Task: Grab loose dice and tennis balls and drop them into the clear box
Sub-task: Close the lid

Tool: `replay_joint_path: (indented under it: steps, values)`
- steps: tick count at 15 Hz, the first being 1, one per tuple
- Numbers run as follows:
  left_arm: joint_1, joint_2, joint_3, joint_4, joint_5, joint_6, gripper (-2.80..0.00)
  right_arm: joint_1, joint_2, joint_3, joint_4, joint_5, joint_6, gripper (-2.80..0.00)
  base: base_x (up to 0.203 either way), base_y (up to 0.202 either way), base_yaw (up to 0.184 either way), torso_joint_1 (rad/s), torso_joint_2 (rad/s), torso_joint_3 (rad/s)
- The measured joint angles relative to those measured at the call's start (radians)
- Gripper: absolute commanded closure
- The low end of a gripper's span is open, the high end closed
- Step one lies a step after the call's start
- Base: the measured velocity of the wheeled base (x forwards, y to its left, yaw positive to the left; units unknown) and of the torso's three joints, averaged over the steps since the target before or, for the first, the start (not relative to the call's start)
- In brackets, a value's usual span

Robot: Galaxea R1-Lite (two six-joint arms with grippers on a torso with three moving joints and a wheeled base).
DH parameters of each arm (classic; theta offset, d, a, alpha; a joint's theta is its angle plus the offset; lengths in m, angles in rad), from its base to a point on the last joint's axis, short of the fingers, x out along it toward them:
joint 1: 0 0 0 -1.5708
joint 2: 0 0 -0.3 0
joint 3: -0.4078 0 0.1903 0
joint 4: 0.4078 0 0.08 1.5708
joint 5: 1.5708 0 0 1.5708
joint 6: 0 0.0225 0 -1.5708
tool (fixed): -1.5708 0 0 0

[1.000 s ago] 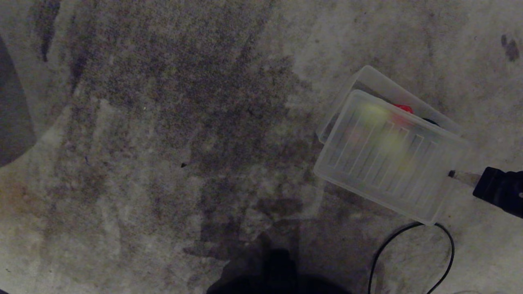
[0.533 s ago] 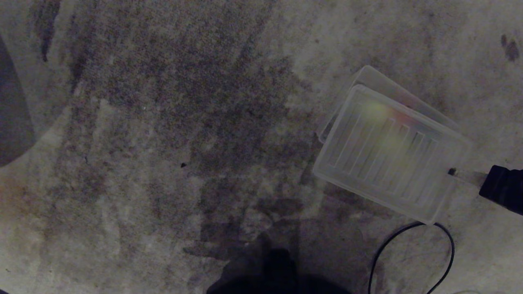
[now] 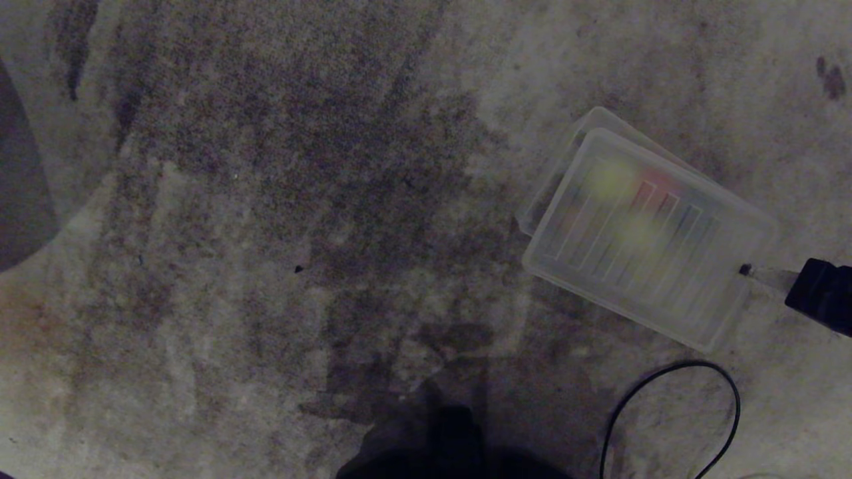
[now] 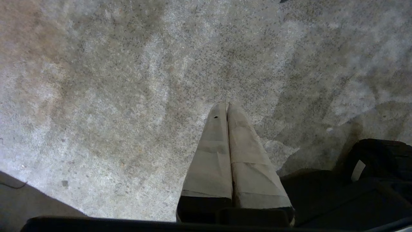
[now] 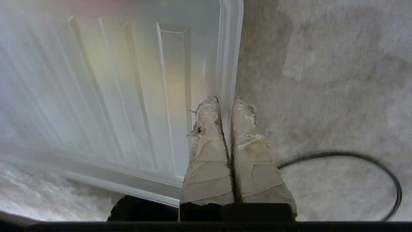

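Sliding across the clear box (image 3: 578, 141), the ribbed lid (image 3: 649, 239) had shifted up and to the right over the last second, so that only a thin strip of the box's far rim still showed past it, where a red die had earlier been exposed. The right end effector (image 5: 225, 104) had its taped fingers pinched shut on the lid's raised edge, seen in the head view at the lid's right side (image 3: 747, 270). Through the translucent plastic, two yellow-green blurs (image 3: 611, 178) and a reddish patch showed, probably tennis balls and dice already inside; by that reading the collecting looked finished and the box was being covered. The left end effector (image 4: 227, 108) hung closed and empty over bare floor. That floor (image 3: 266, 199) was worn, stained, speckled concrete, dimly lit, with a black cable (image 3: 672, 412) looped just beside the box.
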Motion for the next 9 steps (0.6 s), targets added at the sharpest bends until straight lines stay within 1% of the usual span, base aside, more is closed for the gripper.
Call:
replay_joint_path:
  steps: [2, 7, 8, 9]
  values:
    - [0.000, 0.000, 0.000, 0.000, 0.000, 0.000, 0.00, -0.001, 0.019, -0.001, -0.045, -0.001, 0.000, 0.00, 0.000, 0.000, 0.000, 0.000, 0.00, 0.000]
    - [0.000, 0.000, 0.000, 0.000, -0.001, -0.001, 0.00, -0.003, 0.062, -0.002, -0.060, 0.000, 0.000, 0.00, 0.000, 0.000, 0.000, 0.000, 0.00, 0.000]
    - [-0.001, 0.000, 0.000, 0.000, 0.000, 0.000, 0.00, -0.002, 0.068, -0.001, -0.075, 0.002, 0.001, -2.80, 0.000, 0.000, 0.000, 0.000, 0.00, 0.000]
    - [-0.001, 0.000, 0.000, 0.000, -0.001, 0.000, 0.00, -0.001, 0.072, -0.001, -0.086, 0.010, 0.002, -2.80, 0.000, 0.000, 0.000, 0.000, 0.00, 0.000]
